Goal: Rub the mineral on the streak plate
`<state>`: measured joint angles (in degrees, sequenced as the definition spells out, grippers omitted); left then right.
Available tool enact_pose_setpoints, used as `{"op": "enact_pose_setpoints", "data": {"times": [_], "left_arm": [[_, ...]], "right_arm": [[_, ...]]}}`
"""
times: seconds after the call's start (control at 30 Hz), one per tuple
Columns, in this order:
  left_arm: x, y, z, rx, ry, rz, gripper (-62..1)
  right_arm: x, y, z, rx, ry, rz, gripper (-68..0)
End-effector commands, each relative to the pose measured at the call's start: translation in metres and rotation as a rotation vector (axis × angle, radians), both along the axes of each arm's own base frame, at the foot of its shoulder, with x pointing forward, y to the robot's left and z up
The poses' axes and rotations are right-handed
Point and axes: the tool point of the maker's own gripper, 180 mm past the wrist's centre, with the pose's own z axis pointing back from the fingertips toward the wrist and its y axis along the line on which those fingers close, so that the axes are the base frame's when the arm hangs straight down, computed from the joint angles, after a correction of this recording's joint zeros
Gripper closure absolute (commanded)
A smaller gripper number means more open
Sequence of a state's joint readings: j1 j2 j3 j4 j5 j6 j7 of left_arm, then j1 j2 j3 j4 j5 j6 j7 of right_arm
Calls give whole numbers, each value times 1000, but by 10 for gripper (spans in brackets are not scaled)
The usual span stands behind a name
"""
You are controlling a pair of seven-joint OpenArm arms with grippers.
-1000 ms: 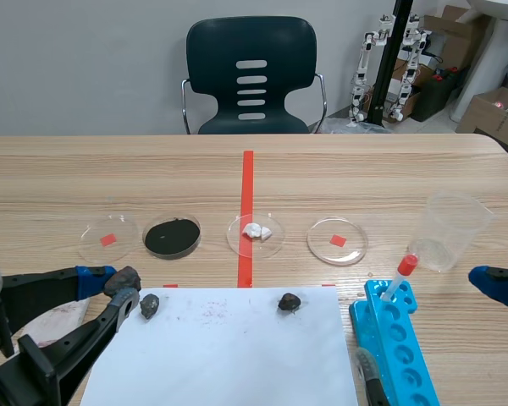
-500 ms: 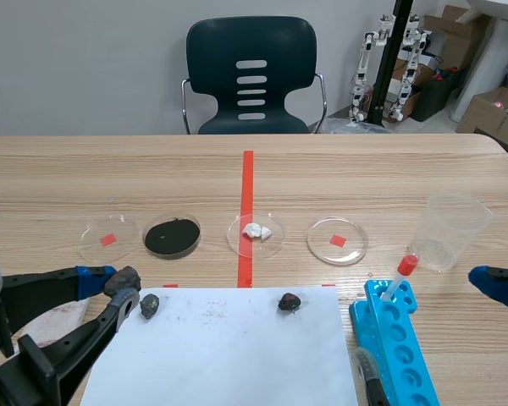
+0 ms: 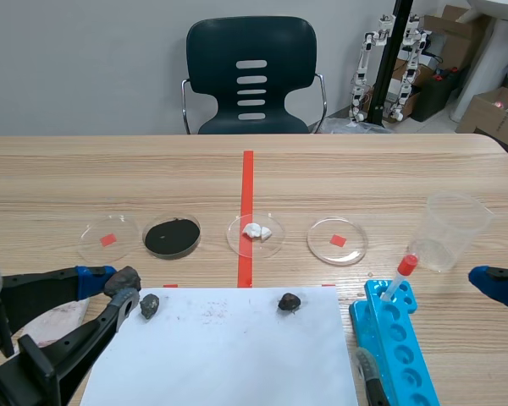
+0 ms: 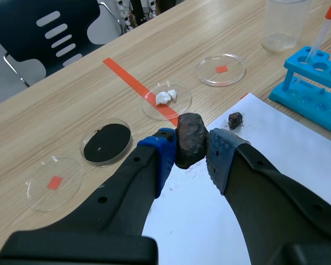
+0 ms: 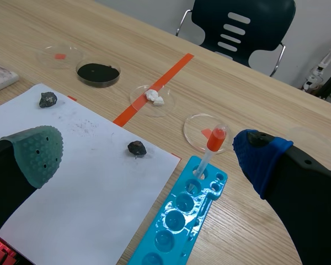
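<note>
Your left gripper (image 4: 192, 155) pinches the mineral (image 4: 190, 138); your right gripper (image 5: 149, 153) stands spread, holding nothing.
The dark reddish-brown mineral is squeezed between the 2 blue pads (image 4: 166, 155), by the far left corner of the white sheet (image 3: 229, 351), which carries faint reddish smudges (image 3: 212, 315). The whitish streak plate (image 3: 55, 320) lies on the table under your left arm, beside the sheet.

Scene camera faces across table (image 3: 364, 169); close wrist cameras share the paper (image 3: 229, 347).
</note>
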<state>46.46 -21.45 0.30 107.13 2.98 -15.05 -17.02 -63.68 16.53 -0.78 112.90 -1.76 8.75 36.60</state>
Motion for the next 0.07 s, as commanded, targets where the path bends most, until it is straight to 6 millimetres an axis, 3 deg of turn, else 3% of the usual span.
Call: {"op": "enact_pose_setpoints", "data": {"times": [0.0, 0.03], "left_arm": [[3, -2, 11, -23, -36, -2, -117], [3, -1, 11, -22, -35, -2, -117]], "right_arm": [[4, 0, 10, 11, -35, -3, -655], [4, 0, 10, 11, -35, -3, -655]]}}
